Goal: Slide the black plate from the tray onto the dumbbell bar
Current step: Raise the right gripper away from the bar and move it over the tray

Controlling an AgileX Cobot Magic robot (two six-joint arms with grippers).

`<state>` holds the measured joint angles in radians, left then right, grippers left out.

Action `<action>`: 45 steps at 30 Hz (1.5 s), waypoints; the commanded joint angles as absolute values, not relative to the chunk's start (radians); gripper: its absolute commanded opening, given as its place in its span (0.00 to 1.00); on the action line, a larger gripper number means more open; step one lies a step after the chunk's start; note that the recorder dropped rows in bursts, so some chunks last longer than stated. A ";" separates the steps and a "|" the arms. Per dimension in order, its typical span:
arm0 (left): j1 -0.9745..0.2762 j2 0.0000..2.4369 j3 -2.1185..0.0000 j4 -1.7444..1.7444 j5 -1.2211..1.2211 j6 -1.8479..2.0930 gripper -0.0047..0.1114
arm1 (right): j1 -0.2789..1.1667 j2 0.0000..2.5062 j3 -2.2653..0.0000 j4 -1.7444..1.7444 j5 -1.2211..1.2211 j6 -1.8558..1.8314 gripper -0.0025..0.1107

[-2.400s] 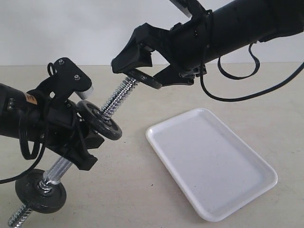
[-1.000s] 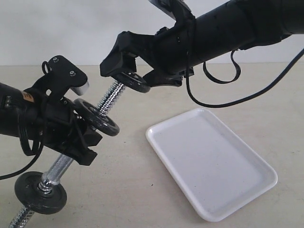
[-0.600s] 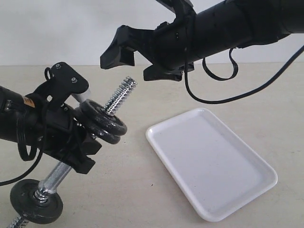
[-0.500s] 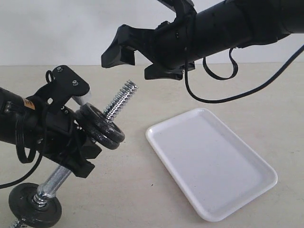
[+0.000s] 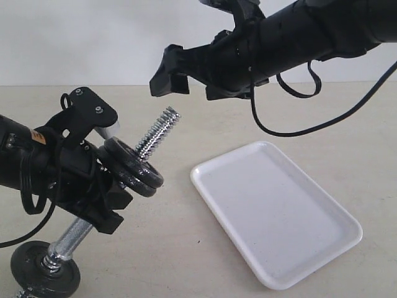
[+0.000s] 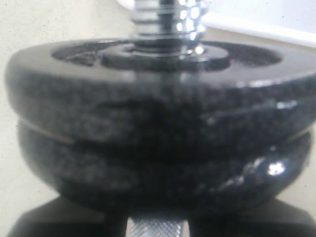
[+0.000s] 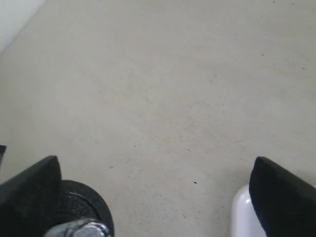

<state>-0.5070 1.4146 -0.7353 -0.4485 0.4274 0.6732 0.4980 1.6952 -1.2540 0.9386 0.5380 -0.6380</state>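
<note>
The dumbbell bar [image 5: 155, 131] slants up to the right, and my left gripper [image 5: 93, 189] is shut on its knurled middle [image 6: 155, 229]. The black plate [image 5: 144, 166] sits threaded on the bar, stacked flat on a twin disc just above the left gripper's fingers. In the left wrist view the black plate [image 6: 158, 84] is the upper of the two discs, with the threaded end [image 6: 168, 17] poking through. My right gripper [image 5: 195, 84] hovers open above the bar's tip, holding nothing. In the right wrist view the right gripper [image 7: 155, 187] has only bare table between its fingers [image 7: 29, 190]. The white tray [image 5: 279, 211] lies empty.
A third black disc [image 5: 44, 273] sits at the bar's low end near the table's front left. A black cable [image 5: 310, 124] loops under the right arm. The tray's corner [image 7: 242, 217] and a disc [image 7: 81, 200] show under the right gripper.
The right gripper let go of the black plate at the bar's tip. The plate slid down onto the other disc. The right gripper has drifted right and slightly down; the left arm has barely shifted.
</note>
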 commanded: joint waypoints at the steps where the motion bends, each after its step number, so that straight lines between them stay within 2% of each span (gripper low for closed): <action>1: -0.510 1.370 -0.774 -0.508 0.128 0.671 0.08 | 0.498 1.685 -1.259 0.754 0.537 -0.568 0.84; 11: -0.510 1.370 -0.774 -0.504 0.099 0.674 0.08 | 0.498 1.685 -1.259 0.364 0.576 -0.298 0.83; 16: -0.510 1.387 -0.774 -0.499 0.099 0.674 0.08 | 0.498 1.685 -1.259 0.239 0.598 -0.211 0.60; 18: -0.508 1.404 -0.774 -0.497 0.099 0.674 0.08 | 0.498 1.685 -1.259 0.214 0.623 -0.211 0.55; 45: -0.508 1.559 -0.774 -0.508 -0.028 0.667 0.08 | 0.498 1.685 -1.257 0.227 0.756 -0.124 0.57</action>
<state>-0.5070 1.5830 -0.7353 -0.4604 0.3031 0.6733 0.4980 1.6915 -1.2557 0.2160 0.7284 -0.1289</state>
